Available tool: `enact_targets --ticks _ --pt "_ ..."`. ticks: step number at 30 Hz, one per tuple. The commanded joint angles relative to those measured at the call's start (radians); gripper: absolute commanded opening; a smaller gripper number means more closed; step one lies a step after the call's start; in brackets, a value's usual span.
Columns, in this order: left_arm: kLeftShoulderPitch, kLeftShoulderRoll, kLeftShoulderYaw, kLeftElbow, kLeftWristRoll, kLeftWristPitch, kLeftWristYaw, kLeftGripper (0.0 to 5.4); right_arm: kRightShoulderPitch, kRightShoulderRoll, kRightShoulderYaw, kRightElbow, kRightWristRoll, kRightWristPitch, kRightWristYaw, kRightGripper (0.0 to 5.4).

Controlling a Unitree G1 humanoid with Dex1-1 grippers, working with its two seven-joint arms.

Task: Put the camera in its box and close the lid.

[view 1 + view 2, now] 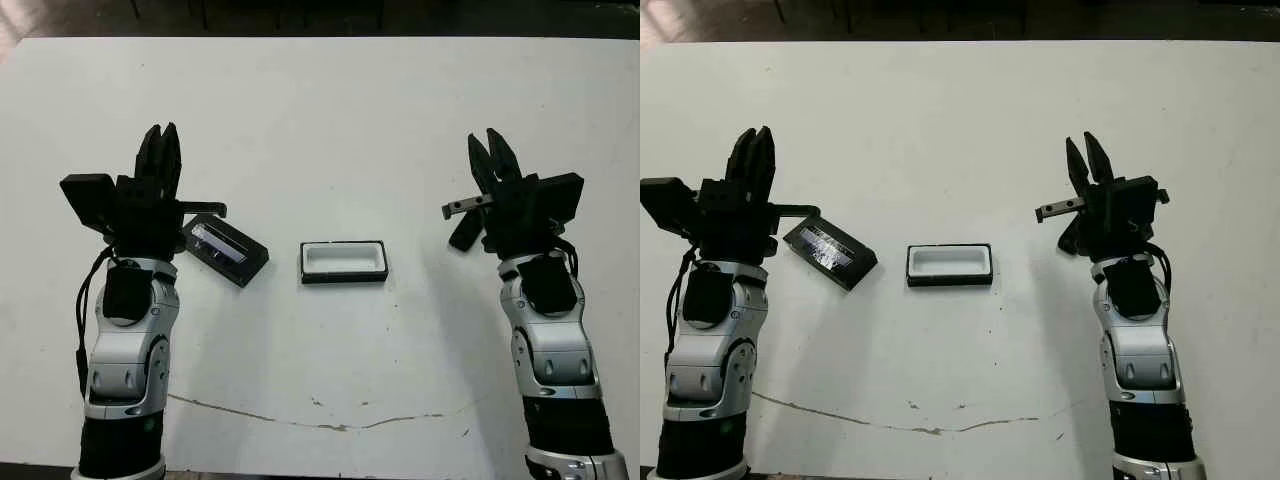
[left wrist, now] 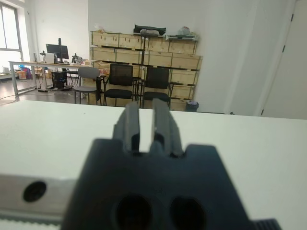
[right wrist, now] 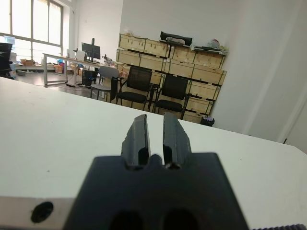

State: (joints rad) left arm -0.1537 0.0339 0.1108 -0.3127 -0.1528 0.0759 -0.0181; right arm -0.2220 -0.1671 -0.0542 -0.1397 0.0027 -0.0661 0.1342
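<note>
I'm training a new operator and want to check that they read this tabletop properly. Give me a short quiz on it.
1. True or false: the lid is on the box.
2. Which gripper is nearer the lid?
3. Fill in: the box's lining is ___.

Key: 1. False; the lid lies on the table beside the open box. 2. The left gripper. 3. White.
</note>
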Motion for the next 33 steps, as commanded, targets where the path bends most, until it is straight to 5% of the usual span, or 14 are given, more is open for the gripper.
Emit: enact_targets --ticks 1,17,21,25,33 --pt "0.027 -0.004 -0.006 0.002 0.000 0.012 0.000 0.01 0.022 -0.009 -0.001 -0.003 -0.001 0.009 0.004 0.00" --pt "0.008 -0.018 -0.010 0.034 -0.012 -0.001 0.009 0.01 -0.029 -0.085 -0.038 0.057 -0.001 -0.020 0.039 0.00" --pt "0.016 -0.012 -0.009 0.027 -0.005 -0.004 0.005 0.01 -0.048 -0.145 -0.087 0.047 0.017 0.009 0.061 0.00" --pt "0.018 -0.012 -0.009 0.022 -0.005 -0.001 0.005 0.01 -0.073 -0.242 -0.132 0.027 0.032 0.129 0.113 0.00" --pt "0.019 -0.004 -0.007 0.019 0.000 0.003 0.003 0.01 -0.140 -0.386 -0.123 0.132 -0.024 0.171 0.183 0.00"
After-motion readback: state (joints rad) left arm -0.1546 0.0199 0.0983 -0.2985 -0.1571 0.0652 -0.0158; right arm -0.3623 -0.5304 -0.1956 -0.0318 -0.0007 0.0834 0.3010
